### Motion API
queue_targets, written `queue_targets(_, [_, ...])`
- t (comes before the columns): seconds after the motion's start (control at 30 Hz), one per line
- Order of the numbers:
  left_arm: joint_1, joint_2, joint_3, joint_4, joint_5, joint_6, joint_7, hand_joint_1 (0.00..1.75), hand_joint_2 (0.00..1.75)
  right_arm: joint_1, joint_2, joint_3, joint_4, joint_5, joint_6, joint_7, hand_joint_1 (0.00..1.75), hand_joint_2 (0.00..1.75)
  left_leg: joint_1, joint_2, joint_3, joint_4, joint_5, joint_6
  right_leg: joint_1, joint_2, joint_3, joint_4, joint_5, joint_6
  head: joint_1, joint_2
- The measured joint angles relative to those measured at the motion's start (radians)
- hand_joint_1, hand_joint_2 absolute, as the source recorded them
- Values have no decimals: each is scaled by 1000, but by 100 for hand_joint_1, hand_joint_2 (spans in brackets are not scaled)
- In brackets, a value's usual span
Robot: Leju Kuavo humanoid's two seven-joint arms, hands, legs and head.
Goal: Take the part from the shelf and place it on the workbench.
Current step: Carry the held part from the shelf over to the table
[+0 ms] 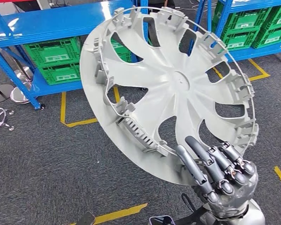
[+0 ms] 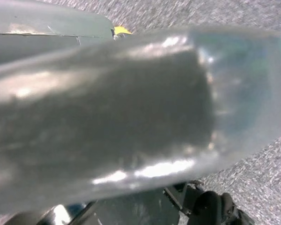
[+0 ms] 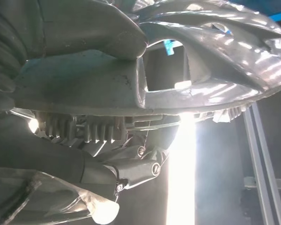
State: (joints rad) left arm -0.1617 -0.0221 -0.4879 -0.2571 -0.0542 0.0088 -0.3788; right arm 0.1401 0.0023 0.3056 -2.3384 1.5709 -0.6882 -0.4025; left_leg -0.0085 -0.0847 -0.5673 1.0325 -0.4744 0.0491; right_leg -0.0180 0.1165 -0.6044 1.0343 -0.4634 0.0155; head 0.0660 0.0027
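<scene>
Gripping wheel cover [image 1: 167, 89] at lower rim, right hand [image 1: 220, 176] sits lower right of frame, fingers over inner face. No readable writing. Cover pale grey plastic, curved spokes, wire ring and clips along rim, tilted, filling centre above grey floor [image 1: 43, 173]. Green crates [image 1: 57, 61] upper left. Left hand state: cannot tell.

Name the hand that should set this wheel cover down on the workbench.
Right. The right hand already grips the wheel cover at its lower rim, holding it tilted above the grey floor. The left wrist view gives no clear sight of the left hand.
</scene>
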Motion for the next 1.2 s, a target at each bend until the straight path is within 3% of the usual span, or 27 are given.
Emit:
queue_targets(0.2, [0,-2,1,0,0,0,0,0,0,0,0,0,0,0,0,0,175,175,0,2,-1,0,0,0,-1,3,-1,0,1,1,-1,0])
queue_targets(0.33, [-1,-2,4,0,0,1,0,0,0,3,0,0,-1,1,0,-1,175,175,-2,12,0,-4,1,2,-5,15,-3,-6,6,9,-3,0])
queue_targets(0.4, [-3,-3,6,-2,-2,1,0,0,0,6,0,0,-3,1,0,-2,175,175,3,36,10,-33,16,-5,0,-8,-15,0,-1,16,-2,0])
queue_targets(0.47, [-1,-6,10,-4,-4,1,-1,0,0,6,-1,-1,-5,1,0,-4,175,175,8,91,15,-59,30,-13,3,-75,-63,105,-56,29,3,0])
queue_targets(0.5, [0,-8,11,-4,-5,0,-2,0,0,6,-1,-1,-5,1,0,-5,175,175,5,122,12,-53,28,-18,3,-119,-48,101,-66,32,5,0])
queue_targets(0.53, [1,-9,12,-4,-7,-1,-3,0,0,5,-1,-1,-5,0,0,-7,175,175,3,158,9,-44,26,-27,3,-151,-32,93,-68,30,5,0])
queue_targets(0.57, [0,-10,13,-4,-8,-1,-4,0,0,6,-1,-2,-5,0,0,-11,175,175,4,158,-8,5,-9,-43,1,-153,3,32,-37,17,3,0])
queue_targets(0.6, [0,-10,13,-5,-9,-1,-4,0,0,6,-1,-4,-6,0,0,-14,175,175,7,143,-38,89,-55,-59,0,-142,26,-18,-16,1,1,0])
queue_targets(0.67, [2,-10,14,-5,-11,-2,-6,0,0,6,-1,-6,-7,1,0,-18,175,175,14,93,-80,217,-118,-76,-3,-77,13,-20,6,-18,-4,0])
queue_targets(0.7, [3,-10,14,-5,-12,-2,-6,0,0,6,-1,-6,-7,1,0,-18,175,175,15,85,-70,207,-101,-72,-3,-56,10,-20,10,-16,-3,0])
queue_targets(0.77, [1,-8,14,-5,-14,-2,-6,0,0,6,-1,-6,-7,1,0,-19,175,175,15,45,-3,70,-36,-59,-2,-30,8,-20,14,-11,-3,0])
queue_targets(0.83, [0,-7,14,-5,-15,-2,-6,0,0,5,-1,-7,-7,1,0,-23,175,175,15,6,35,-17,-14,-49,-4,-9,0,-18,20,0,-2,0])
queue_targets(0.87, [0,-7,14,-5,-16,-1,-6,0,0,7,-1,-7,-8,1,0,-25,175,175,14,2,39,-28,-18,-46,-7,2,-4,-19,24,7,-2,0])
queue_targets(0.93, [1,-13,14,-5,-16,4,-7,0,0,16,-1,-10,-11,1,0,-29,175,175,13,25,40,-38,-10,-42,-10,14,-15,-22,31,21,-2,0])
queue_targets(1.0, [2,-21,15,-5,-16,14,-10,0,0,27,-1,-16,-17,1,0,-36,175,175,16,52,42,-55,3,-32,-6,-27,-41,16,3,29,3,0])
queue_targets(1.07, [9,-27,15,-5,-19,18,-12,0,0,32,-2,-22,-20,2,0,-44,175,175,15,82,39,-61,9,-26,-2,-87,-96,132,-65,32,9,0])
queue_targets(1.13, [18,-30,15,-5,-24,17,-13,0,0,37,-1,-26,-21,1,0,-48,175,175,12,115,34,-59,10,-25,-2,-108,-138,239,-109,36,11,0])
queue_targets(1.17, [20,-30,15,-5,-25,17,-13,0,0,40,-1,-28,-21,1,0,-49,175,175,12,130,32,-58,10,-25,-2,-113,-134,246,-107,37,11,0])
queue_targets(1.2, [21,-31,15,-5,-26,17,-13,0,0,41,-1,-30,-21,1,0,-49,175,175,11,145,31,-56,9,-26,-2,-119,-107,211,-86,37,11,0])
